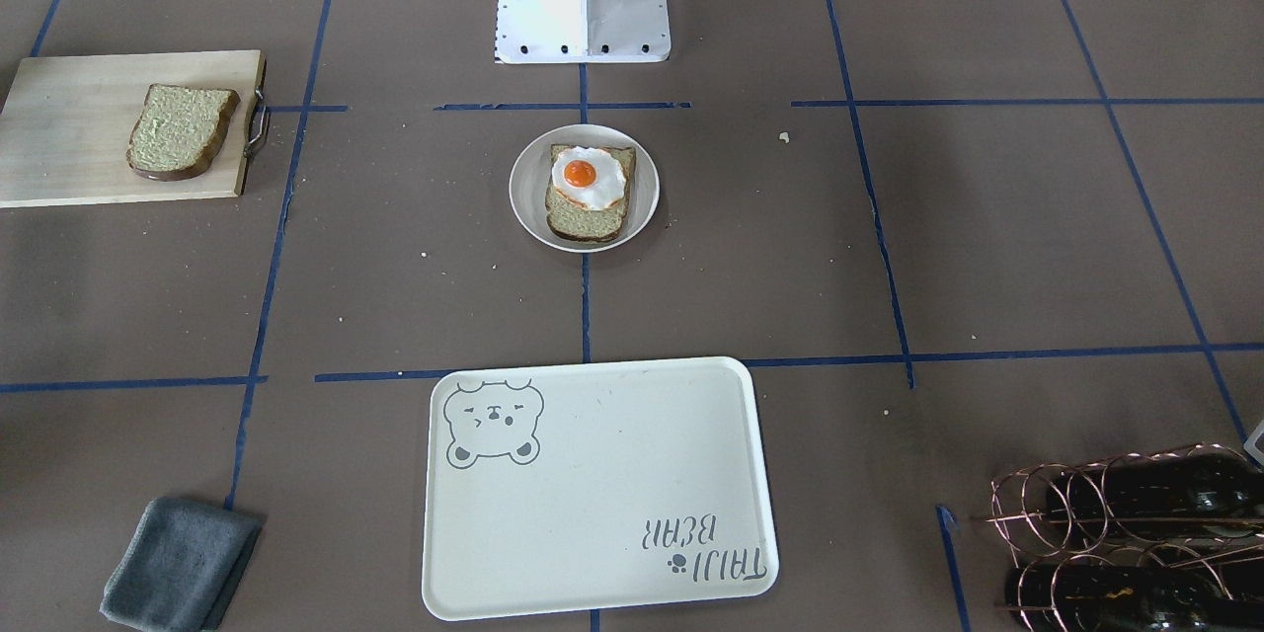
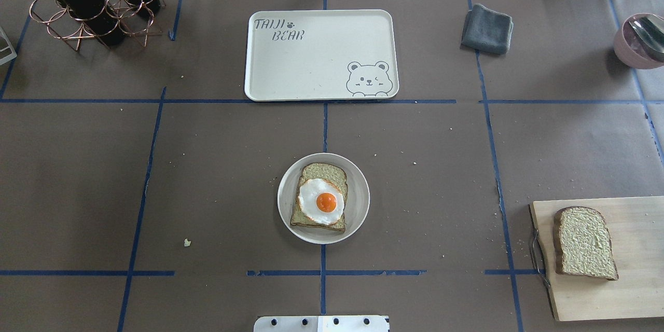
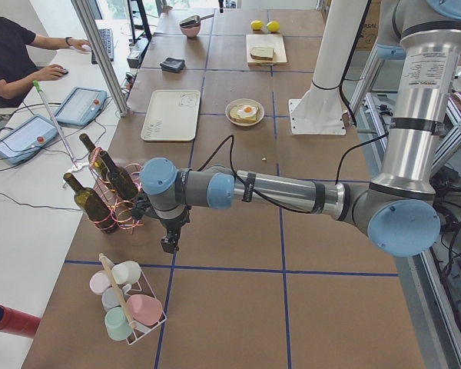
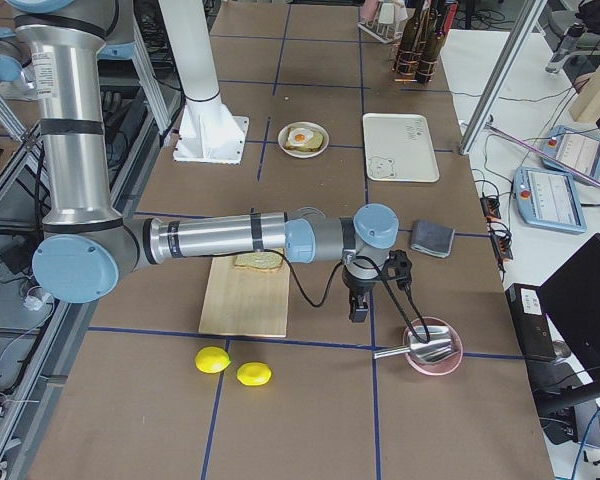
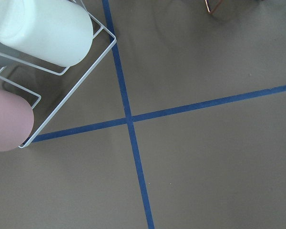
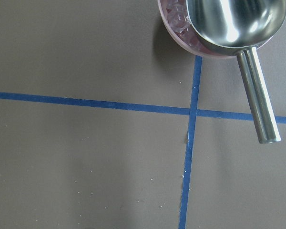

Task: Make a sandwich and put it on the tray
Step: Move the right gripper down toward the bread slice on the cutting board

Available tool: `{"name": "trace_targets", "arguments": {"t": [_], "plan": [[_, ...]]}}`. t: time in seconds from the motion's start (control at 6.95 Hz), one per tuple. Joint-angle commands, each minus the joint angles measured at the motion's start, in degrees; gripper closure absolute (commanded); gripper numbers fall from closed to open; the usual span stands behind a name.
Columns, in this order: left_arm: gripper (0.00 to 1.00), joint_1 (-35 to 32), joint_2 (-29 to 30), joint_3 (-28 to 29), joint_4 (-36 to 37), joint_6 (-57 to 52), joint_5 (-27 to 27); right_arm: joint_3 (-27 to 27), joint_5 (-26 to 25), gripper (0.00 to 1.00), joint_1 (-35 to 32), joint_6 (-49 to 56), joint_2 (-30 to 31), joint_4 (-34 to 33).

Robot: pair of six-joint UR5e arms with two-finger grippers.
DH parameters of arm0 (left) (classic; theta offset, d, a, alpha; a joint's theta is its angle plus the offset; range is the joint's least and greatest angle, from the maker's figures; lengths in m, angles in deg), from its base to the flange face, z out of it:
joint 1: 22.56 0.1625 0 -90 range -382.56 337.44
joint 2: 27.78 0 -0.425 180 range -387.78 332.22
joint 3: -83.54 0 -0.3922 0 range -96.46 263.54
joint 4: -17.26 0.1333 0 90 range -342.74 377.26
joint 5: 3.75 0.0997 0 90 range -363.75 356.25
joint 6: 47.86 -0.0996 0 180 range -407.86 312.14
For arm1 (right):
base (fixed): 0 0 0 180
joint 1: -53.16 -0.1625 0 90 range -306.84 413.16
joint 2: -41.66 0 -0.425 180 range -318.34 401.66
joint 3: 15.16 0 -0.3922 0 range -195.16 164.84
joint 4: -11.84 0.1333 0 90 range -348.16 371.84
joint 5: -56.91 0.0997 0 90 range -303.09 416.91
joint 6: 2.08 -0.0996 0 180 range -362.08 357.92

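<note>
One bread slice [image 2: 321, 172] lies on a small round white plate [image 2: 359, 202] at the table's centre, with the fried egg [image 2: 321, 201] on top. The second bread slice [image 2: 584, 242] lies on a wooden cutting board [image 2: 638, 218] on the robot's right. The cream bear tray [image 2: 311, 57] is empty, beyond the plate. My left gripper [image 3: 169, 244] hangs over the table far left, near a cup rack. My right gripper [image 4: 358, 312] hangs far right, near a pink bowl. I cannot tell whether either is open or shut.
A copper wine rack with bottles [image 2: 88, 0] stands at the far left. A grey cloth [image 2: 486, 28] lies right of the tray. A pink bowl with a metal scoop [image 2: 640, 39], two lemons [image 4: 235, 367] and a cup rack [image 3: 127, 307] lie at the table's ends.
</note>
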Motion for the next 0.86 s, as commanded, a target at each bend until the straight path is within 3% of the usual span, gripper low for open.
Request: {"name": "trace_targets", "arguments": {"t": [0.0,0.14,0.43,0.72], "plan": [[0.00,0.52,0.17,-1.44,-0.42,0.42,0.26,-0.34,6.35,0.00,-0.04,-0.27,0.63,0.12],[0.00,0.62,-0.52,-1.45,-1.64,-0.10,-0.44,0.34,11.02,0.00,0.13,-0.09,0.89,0.29],[0.00,0.53,-1.14,-2.41,-4.46,0.16,-0.44,9.27,10.72,0.00,7.31,-0.26,4.48,1.51],[0.00,0.70,-1.23,-2.41,-6.65,0.24,-0.44,18.32,10.71,0.00,10.14,-5.25,10.44,1.61]]}}
